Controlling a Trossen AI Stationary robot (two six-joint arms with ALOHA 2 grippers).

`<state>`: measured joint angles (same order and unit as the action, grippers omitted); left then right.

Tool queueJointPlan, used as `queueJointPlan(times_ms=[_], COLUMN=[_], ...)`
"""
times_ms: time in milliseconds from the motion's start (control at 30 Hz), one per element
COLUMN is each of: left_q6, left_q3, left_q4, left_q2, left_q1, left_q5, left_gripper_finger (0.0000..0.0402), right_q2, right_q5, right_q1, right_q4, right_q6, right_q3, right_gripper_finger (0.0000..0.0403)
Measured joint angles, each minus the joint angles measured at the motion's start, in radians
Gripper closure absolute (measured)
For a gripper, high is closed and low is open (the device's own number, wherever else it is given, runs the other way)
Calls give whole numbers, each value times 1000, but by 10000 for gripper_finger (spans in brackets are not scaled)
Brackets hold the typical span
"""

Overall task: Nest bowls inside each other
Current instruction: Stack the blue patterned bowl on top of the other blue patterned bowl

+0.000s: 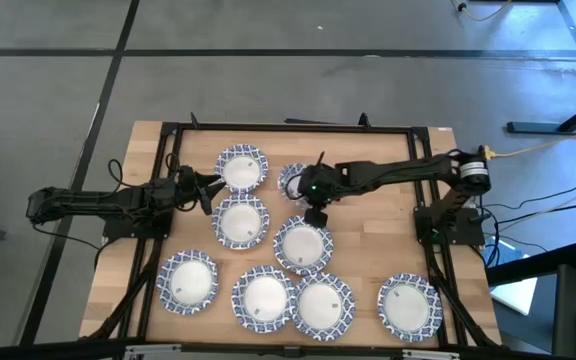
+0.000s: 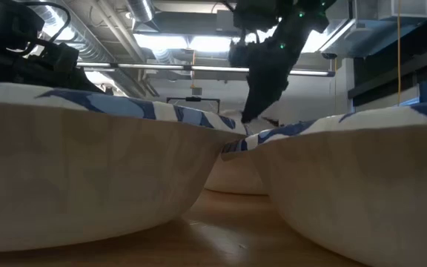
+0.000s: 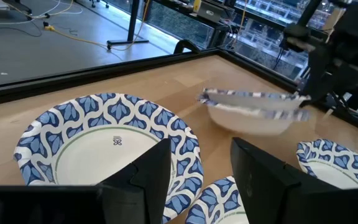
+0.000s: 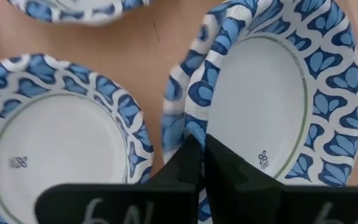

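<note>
We see the right gripper (image 4: pixel 196 163) pinching a bowl's (image 4: pixel 272 93) rim above the table (image 1: pixel 378 225); left gripper (image 3: pixel 201 171) waits, moderately spread.

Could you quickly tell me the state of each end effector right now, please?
Left end effector: open, holding nothing, by the two upper-left bowls.
Right end effector: shut on the lifted bowl's rim.

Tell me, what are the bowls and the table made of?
The bowl held in the right claw looks like thin paper or light plastic: matte white inside, printed blue rim, and it seems to be lifted by its rim alone. The table looks like pale wood, with visible plank lines and grain.
</note>
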<state>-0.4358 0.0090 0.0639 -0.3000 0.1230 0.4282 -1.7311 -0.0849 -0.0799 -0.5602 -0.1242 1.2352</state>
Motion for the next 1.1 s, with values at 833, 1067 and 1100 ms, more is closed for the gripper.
queueJointPlan(times_ms=[833, 1067, 1100], left_q6=[0, 1, 1], left_q3=[0, 0, 0], left_q4=[0, 0, 0], left_q2=[0, 0, 0], left_q1=[0, 0, 0], left_q5=[0, 0, 0], left_gripper_finger=[241, 241, 241], right_q2=[-19, -19, -19], right_q5=[0, 61, 84], right_q1=[-1, 10, 18], right_q4=[-100, -145, -148], right_q6=[78, 68, 56], right_q3=[149, 203, 206], right_gripper_finger=[212, 190, 189])
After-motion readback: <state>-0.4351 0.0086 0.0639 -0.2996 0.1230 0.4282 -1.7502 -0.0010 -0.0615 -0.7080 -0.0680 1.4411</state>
